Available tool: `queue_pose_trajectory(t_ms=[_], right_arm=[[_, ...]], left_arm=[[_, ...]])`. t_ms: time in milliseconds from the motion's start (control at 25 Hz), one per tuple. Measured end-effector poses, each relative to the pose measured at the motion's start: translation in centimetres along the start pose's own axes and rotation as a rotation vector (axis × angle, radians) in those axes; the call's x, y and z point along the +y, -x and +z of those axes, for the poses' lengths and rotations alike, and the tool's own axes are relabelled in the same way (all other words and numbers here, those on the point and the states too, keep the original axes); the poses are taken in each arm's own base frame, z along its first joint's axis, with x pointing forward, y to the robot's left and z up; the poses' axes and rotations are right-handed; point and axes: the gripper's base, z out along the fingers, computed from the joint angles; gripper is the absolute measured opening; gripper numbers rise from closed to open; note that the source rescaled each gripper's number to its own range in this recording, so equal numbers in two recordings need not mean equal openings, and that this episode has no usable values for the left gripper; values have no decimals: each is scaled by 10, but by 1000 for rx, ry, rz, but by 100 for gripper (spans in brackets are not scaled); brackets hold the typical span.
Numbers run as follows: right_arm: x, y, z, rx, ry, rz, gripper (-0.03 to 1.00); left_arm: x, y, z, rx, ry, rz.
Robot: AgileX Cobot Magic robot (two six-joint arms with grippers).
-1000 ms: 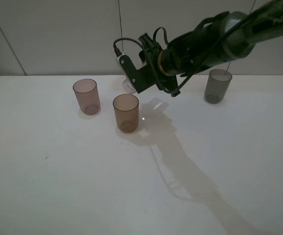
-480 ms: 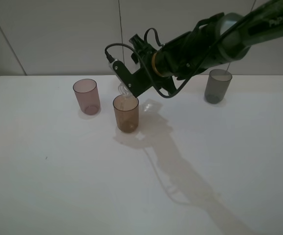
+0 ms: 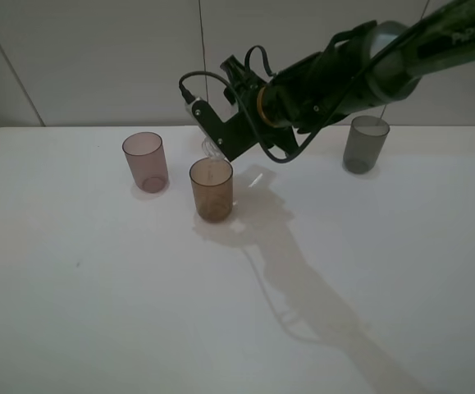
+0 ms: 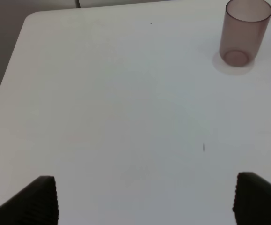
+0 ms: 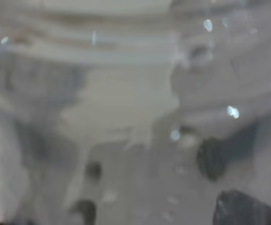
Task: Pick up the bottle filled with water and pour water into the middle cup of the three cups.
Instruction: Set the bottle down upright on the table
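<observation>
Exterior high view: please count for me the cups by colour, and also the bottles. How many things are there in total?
Pinkish cup: 1
Amber-brown cup: 1
Dark grey cup: 1
Clear bottle: 1
Total: 4

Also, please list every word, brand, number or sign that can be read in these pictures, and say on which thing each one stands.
"PIPER": pale letters on the dark link of the right arm, at the top right of the exterior view; small and rather faint.
Pinkish cup, amber cup, grey cup, bottle: no print to be seen.
Both wrist views: no text at all.
</observation>
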Motion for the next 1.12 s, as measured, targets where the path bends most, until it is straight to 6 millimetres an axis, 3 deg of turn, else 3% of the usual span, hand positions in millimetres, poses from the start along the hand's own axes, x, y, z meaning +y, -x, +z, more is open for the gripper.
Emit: queue_pose_trajectory(t_ms=[1120], right_arm=[[-17,-6,-1,23,-45,-148,0]], left_arm=[[0,0,0,0,0,0]])
